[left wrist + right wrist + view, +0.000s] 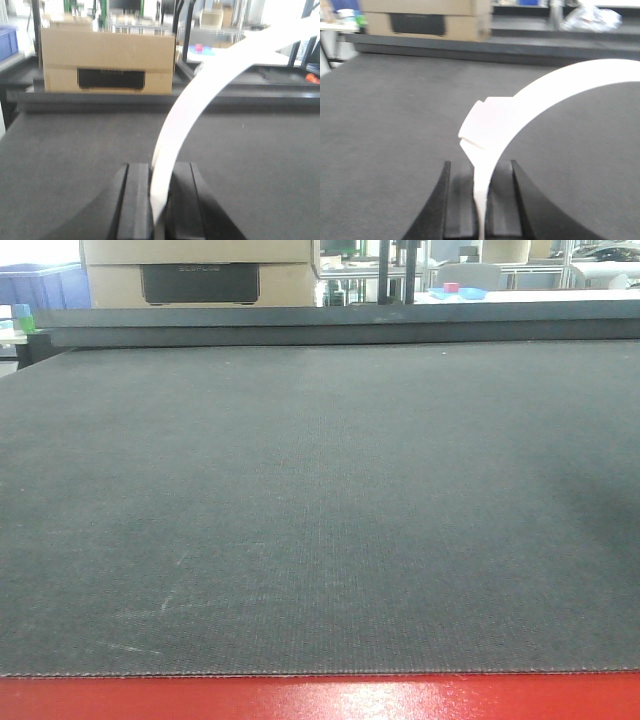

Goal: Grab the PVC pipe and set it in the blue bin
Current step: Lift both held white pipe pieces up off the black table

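The left tool (pixel 160 171) has its two black fingers drawn in close on the near end of a white, curved PVC pipe (pixel 197 85), which stands up from between them and sweeps away to the far right above the worktop (pixel 320 490). The grip looks snug, with no gap to be seen on either side of the pipe.

The right tool (pixel 480 169) is likewise closed narrowly on a white curved piece (pixel 495 120) with a stepped collar just above the fingers. This piece also arcs off to the right. Whether it is the same pipe or another one cannot be told from these views.

The worktop is a dark grey woven mat with a red edge (pixel 320 700) along its near side. In the front view neither tool nor pipe appears.

At the far left, beyond the mat, stands a cardboard box (pixel 200 270) with a dark handle slot. The blue bin (pixel 40 285) sits left of it, well apart from both tools.
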